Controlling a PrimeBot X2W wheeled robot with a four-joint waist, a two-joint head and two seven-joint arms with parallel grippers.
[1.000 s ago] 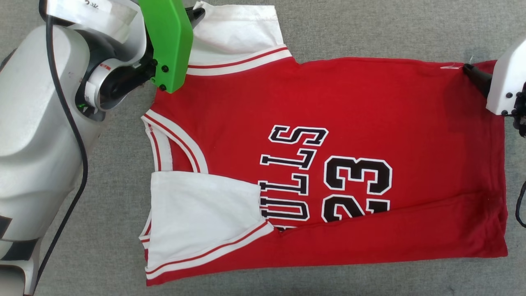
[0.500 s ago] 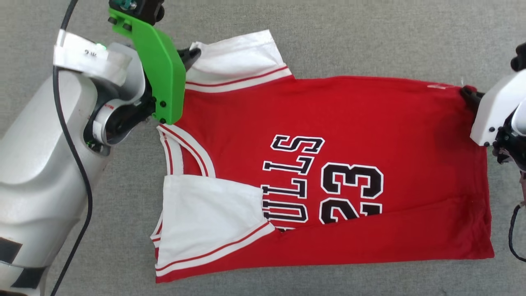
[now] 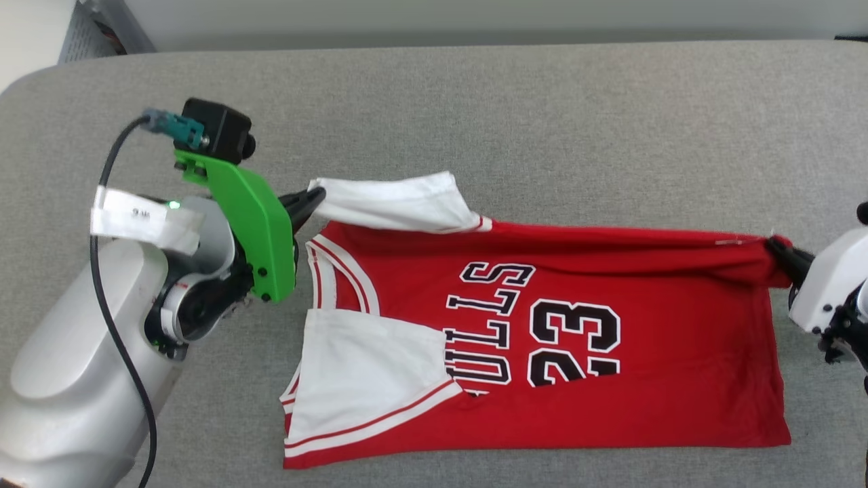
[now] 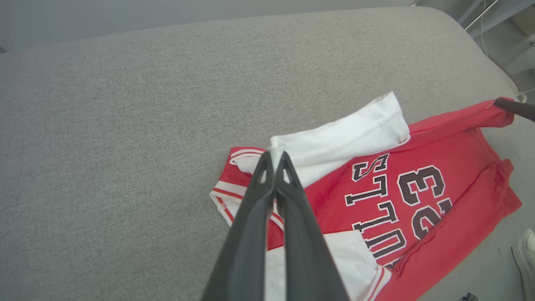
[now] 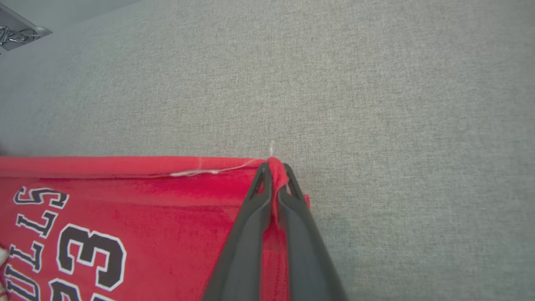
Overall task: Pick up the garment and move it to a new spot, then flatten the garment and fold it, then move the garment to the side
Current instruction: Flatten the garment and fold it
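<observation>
At opposite garment [image 3: 678, 379] ends, left pincer [image 3: 314, 198] and right pincer [image 3: 774, 245] clamp, arms spread.

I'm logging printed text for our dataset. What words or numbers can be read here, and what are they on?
"ULLS": black-and-white letters on the garment, start hidden under its folded white sleeve.
"23": beside those letters.
White tag on the left arm: print too small to read.

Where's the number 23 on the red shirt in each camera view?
Head view: the number 23 sits right of centre on the garment.
Left wrist view: the number 23 is at the right, midway down.
Right wrist view: the number 23 is at lower left.
Shared landmark: the hem corner pinched by the right gripper.
</observation>
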